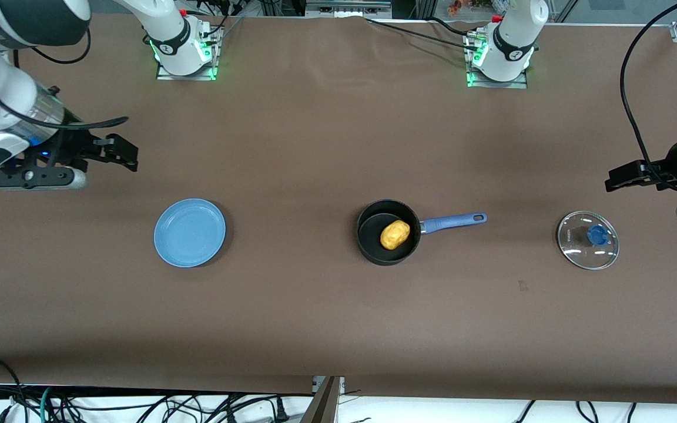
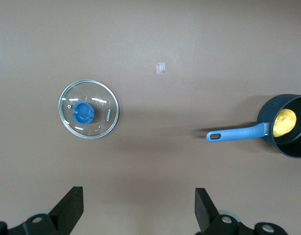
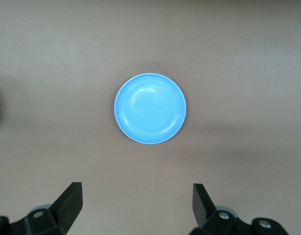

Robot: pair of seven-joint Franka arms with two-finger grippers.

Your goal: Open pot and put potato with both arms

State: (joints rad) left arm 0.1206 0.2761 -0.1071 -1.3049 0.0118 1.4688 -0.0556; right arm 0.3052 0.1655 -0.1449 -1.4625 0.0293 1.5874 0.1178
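Nearest the camera, the glass lid (image 1: 588, 240) lies flat toward the left arm's end, at three o'clock from the pot (image 1: 388, 232), which holds the potato (image 1: 395, 234). At nine o'clock sits the plate (image 1: 190, 232). Left gripper (image 1: 613, 178) hangs over bare table beside the lid, right gripper (image 1: 130, 155) over bare table beside the plate, fingers apart on both.

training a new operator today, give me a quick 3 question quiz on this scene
1. True or false: the potato lies in the pot.
2. The glass lid lies: A) on the pot B) on the table toward the left arm's end C) on the blue plate.
3. Fill in: the left gripper and right gripper are both ____.

Key: 1 true; 2 B; 3 open.
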